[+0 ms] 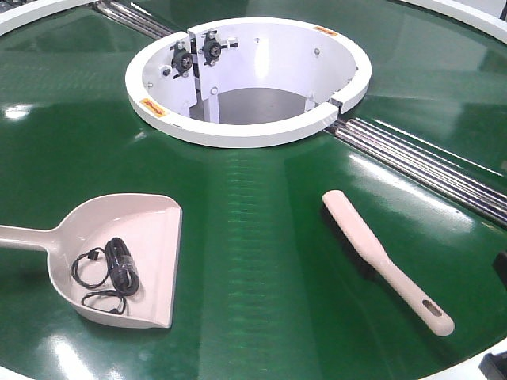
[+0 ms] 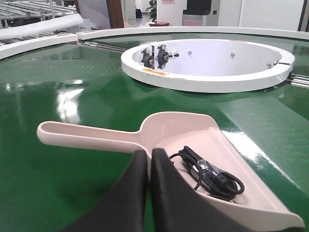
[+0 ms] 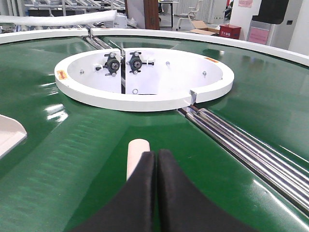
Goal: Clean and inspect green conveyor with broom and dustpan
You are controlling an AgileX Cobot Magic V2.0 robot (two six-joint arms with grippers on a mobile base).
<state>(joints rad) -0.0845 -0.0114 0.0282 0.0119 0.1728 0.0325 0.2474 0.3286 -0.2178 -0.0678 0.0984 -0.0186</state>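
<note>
The green conveyor (image 1: pixel 253 237) fills the front view. The beige dustpan (image 1: pixel 150 229) lies flat on it at the left, handle pointing left, with a coiled black cable (image 1: pixel 111 269) inside. To the right lies the beige broom (image 1: pixel 380 257), bristles down, its slotted handle end toward the near right. Only my right gripper shows in the front view. In the left wrist view my left gripper (image 2: pixel 148 151) is shut and empty, just short of the dustpan (image 2: pixel 183 128) and its cable (image 2: pixel 212 174). My right gripper (image 3: pixel 156 152) is shut and empty, with the broom's rounded tip (image 3: pixel 136 150) showing beyond its left finger.
The white ring hub (image 1: pixel 238 131) stands at the belt's centre with an open well inside. Steel roller strips (image 1: pixel 428 162) run from it toward the right edge. My right gripper (image 1: pixel 501 269) pokes in at the right border. A corner of the dustpan (image 3: pixel 7 133) shows left in the right wrist view.
</note>
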